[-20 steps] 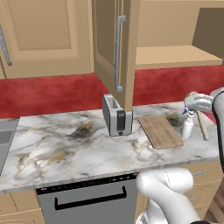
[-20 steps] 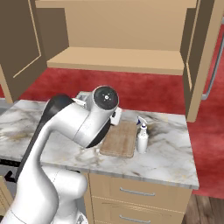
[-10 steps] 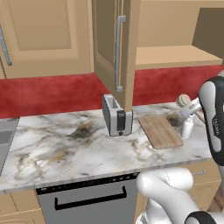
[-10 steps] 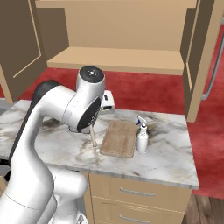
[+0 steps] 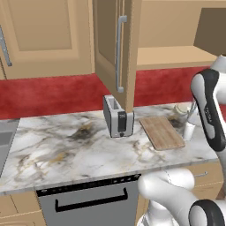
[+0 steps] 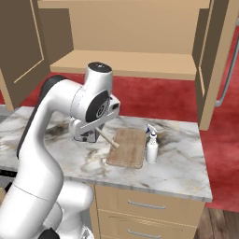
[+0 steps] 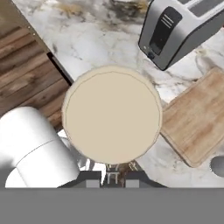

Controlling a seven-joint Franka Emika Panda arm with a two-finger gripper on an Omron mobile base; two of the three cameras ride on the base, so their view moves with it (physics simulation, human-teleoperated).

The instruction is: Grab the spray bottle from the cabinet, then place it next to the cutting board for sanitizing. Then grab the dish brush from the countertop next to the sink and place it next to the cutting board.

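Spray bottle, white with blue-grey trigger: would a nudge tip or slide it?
The white spray bottle stands upright on a narrow base, trigger head on top: a high nudge probably tips it. It looks like light plastic on the marble countertop, so a low push may slide it.

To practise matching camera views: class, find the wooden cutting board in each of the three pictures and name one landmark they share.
Left base view: cutting board right of centre, on the marble countertop.
Right base view: cutting board at centre, left of the spray bottle.
Hand view: cutting board at right edge.
Shared landmark: the toaster.
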